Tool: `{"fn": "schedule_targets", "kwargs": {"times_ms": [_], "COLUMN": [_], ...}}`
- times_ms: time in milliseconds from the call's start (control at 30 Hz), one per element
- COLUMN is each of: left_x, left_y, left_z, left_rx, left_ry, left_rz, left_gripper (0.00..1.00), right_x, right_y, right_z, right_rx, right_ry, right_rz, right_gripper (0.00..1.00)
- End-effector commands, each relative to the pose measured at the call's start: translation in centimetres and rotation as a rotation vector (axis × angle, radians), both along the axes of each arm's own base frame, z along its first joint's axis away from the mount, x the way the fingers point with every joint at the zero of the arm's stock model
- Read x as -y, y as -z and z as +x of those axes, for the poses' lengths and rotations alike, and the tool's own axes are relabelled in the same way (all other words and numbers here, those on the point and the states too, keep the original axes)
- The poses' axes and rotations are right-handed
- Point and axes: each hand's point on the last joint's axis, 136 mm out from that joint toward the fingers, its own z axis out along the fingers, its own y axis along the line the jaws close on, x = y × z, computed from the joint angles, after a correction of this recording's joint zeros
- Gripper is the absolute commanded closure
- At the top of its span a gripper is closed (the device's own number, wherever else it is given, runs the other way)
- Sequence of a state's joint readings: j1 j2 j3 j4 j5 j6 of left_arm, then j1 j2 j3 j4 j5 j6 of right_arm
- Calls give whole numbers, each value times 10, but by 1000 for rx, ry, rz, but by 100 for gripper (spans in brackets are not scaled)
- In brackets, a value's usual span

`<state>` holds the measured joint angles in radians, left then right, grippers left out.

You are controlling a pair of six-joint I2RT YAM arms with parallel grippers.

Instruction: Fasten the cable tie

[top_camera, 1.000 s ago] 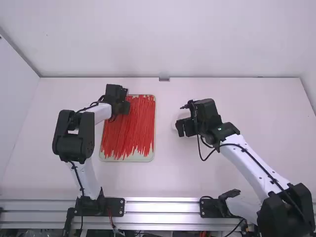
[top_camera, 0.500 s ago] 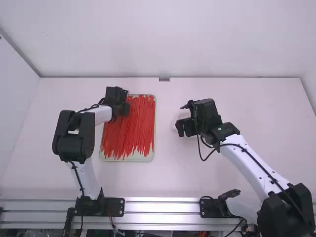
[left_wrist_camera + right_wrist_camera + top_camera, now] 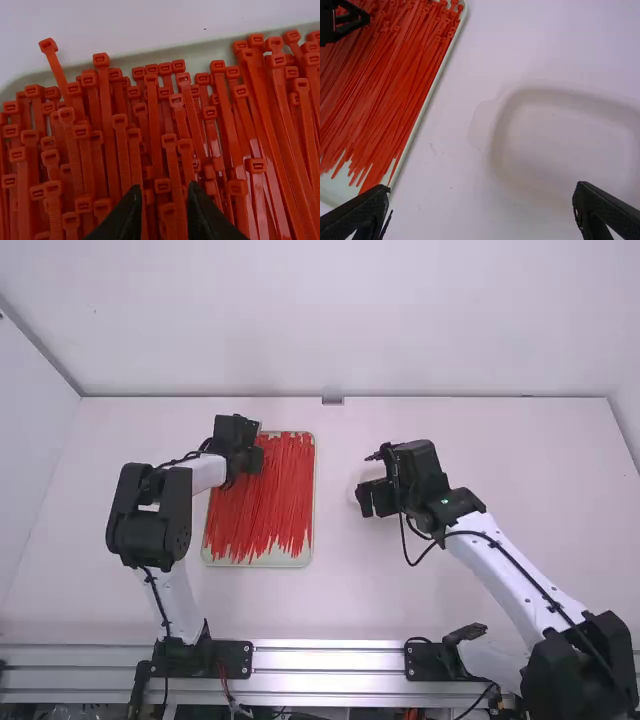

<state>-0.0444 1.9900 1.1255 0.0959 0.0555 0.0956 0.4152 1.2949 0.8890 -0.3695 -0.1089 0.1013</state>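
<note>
Your left gripper (image 3: 163, 191) is holding still over the cable ties (image 3: 150, 120) heaped in their tray (image 3: 210, 50), fingers parted astride one tie. Lower, pinch only that strand, then lift clear. Your right gripper (image 3: 480, 189) hovers nearby, fingers spread wide.

A lab rig: white table (image 3: 520, 440), white walls (image 3: 300, 310), aluminium mounting rail (image 3: 320, 651)

Red cable ties (image 3: 385, 85) are lying heaped in a pale tray (image 3: 427, 107) on the white table (image 3: 545, 45). A shallow translucent container (image 3: 560, 145) is sitting near the tray's long edge. The right gripper (image 3: 481, 190) is hanging above it, fingers spread wide; the left gripper (image 3: 340, 20) is hovering over the ties.
</note>
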Motion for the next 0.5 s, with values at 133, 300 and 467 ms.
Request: {"fn": "schedule_targets", "kwargs": {"times_ms": [133, 300, 467], "left_x": [5, 6, 5], "left_y": [17, 28, 30], "left_z": [-6, -7, -8], "left_rx": [-33, -49, -55], "left_ry": [20, 22, 18], "left_rz": [1, -5, -1], "left_gripper": [75, 76, 79], "right_x": [-1, -1, -1], "right_y": [2, 2, 2], "right_z": [0, -1, -1], "right_rx": [-5, -6, -6], "right_ry": [-4, -4, -4], "right_rz": [-3, -3, -3], "right_gripper": [2, 2, 2]}}
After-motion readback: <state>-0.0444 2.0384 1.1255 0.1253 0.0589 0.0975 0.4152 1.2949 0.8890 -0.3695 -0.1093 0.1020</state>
